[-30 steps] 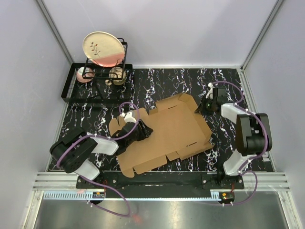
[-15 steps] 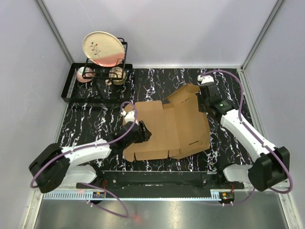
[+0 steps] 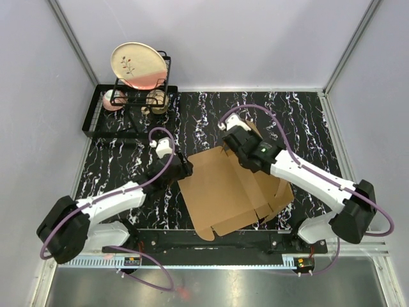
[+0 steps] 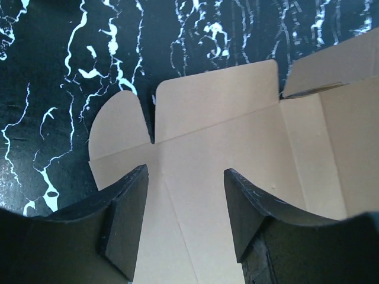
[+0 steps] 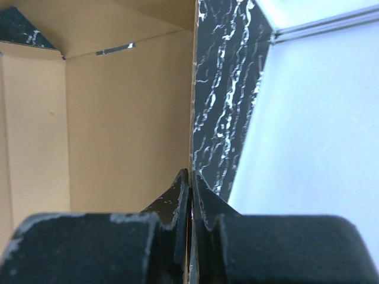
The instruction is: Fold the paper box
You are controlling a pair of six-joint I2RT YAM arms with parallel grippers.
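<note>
At the right gripper (image 5: 190, 177): clamped on the thin edge of a raised panel of the paper box (image 5: 118, 118), with the card standing on edge between the two fingers.
Right-hand hold: the bite is narrow and sits at the very rim. It probably needs firm pressure and a swing about the crease rather than a pull, or the card may slip out or buckle.
Left gripper (image 4: 185, 171): fingers spread and holding nothing, poised over the flat sheet just in front of a rounded flap (image 4: 118, 127). Whether the tips touch the card cannot be told.
Left-hand job: it looks best used as an anchor, pressing down on the base panel close to the fold line while the right arm raises its side.
Paper box (image 3: 223, 188): lies mid-table between the arms and is mostly flat. Its right side is lifted at the right gripper (image 3: 233, 137), and one corner is near the front edge.
Table (image 3: 307, 115): dark, marbled and smooth-looking, so an unpinned sheet will likely slide instead of folding.
Dish rack (image 3: 128, 109): stands in the far left corner, well apart from the box and no obstacle.
</note>
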